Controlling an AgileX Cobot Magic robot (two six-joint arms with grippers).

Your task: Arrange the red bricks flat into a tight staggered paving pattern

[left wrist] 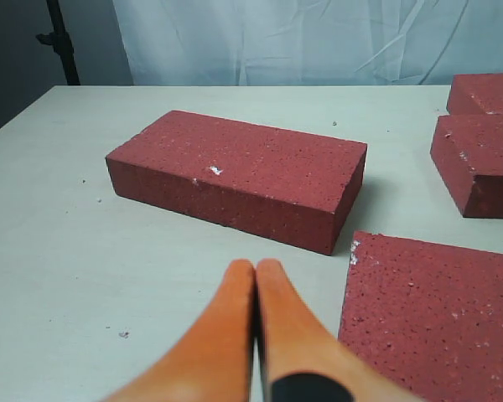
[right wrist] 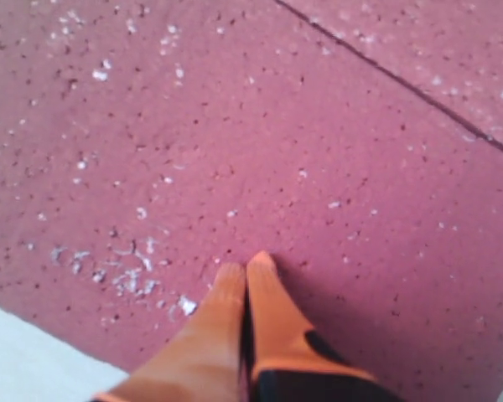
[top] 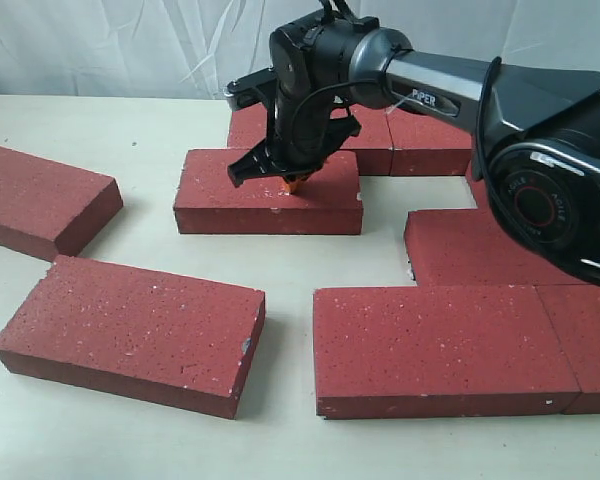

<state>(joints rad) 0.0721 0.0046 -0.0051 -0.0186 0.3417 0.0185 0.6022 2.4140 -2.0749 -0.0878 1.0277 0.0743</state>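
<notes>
Red bricks [top: 435, 345] lie flat on a pale worktop [top: 130, 130]. Several sit edge to edge at the right and back, and three lie loose at the left and middle. The right claw [top: 295, 185], pinched closed and empty, points its orange tips at the top of the middle brick [top: 220, 200], touching or nearly so. Its wrist view shows grainy brick surface and a seam. The left claw [left wrist: 256, 270] appears only in its own wrist view, closed and empty, near a loose brick [left wrist: 243, 172].
</notes>
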